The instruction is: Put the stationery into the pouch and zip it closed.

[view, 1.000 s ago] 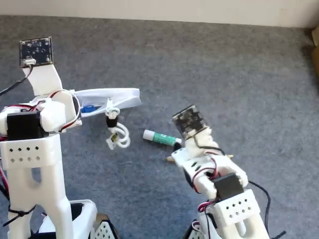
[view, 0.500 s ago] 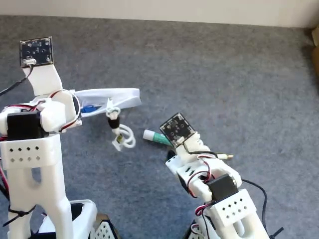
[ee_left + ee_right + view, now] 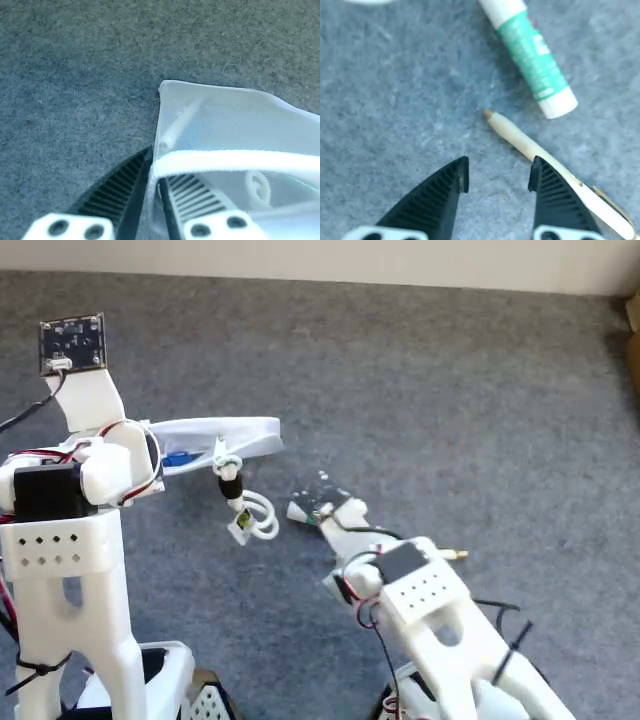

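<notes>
Right wrist view: right gripper (image 3: 499,167), newly lowered, spreads open by the slim cream pen (image 3: 530,145), seemingly ready for pickup; left gripper (image 3: 156,167) clamps the white mesh pouch (image 3: 225,125).

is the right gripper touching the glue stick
Apart. The right wrist view shows the open right gripper short of the glue stick, with bare carpet and the pen between them.

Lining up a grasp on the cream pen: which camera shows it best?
The right wrist view: the pen lies nearly whole beside the glue stick, by the open right tool. In the high view the arm covers all but one end. The left wrist view faces the pouch.
</notes>
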Robot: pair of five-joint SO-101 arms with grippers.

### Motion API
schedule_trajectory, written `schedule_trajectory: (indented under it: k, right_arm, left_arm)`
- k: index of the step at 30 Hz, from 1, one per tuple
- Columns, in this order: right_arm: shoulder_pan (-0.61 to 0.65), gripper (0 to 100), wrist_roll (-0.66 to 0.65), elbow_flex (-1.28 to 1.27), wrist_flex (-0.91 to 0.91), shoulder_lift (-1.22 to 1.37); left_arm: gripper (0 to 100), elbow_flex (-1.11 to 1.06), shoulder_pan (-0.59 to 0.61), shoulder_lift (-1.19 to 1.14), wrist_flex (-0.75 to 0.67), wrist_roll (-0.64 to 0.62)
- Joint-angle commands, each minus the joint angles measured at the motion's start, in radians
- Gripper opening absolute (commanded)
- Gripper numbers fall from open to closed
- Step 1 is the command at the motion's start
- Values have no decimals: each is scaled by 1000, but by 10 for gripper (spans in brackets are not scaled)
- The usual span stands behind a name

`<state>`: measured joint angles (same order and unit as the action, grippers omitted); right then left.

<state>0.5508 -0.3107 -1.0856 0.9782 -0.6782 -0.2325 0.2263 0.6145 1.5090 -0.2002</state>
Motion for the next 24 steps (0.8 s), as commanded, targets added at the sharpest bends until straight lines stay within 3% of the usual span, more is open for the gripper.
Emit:
schedule_trajectory:
  k: [1,13,19,24]
  right_arm:
    - [7,188,-14,111,-19,68]
    - [-45,188,-132,196,-21,298]
    - [-56,187,-227,186,-156,384]
    - [-85,184,-229,194,-174,441]
  left_arm:
    - [14,21,8,5,3,-8]
    - [14,-2,10,5,-3,-8]
    - [14,-2,10,5,-3,-8]
    - [14,-4,12,5,-3,-6]
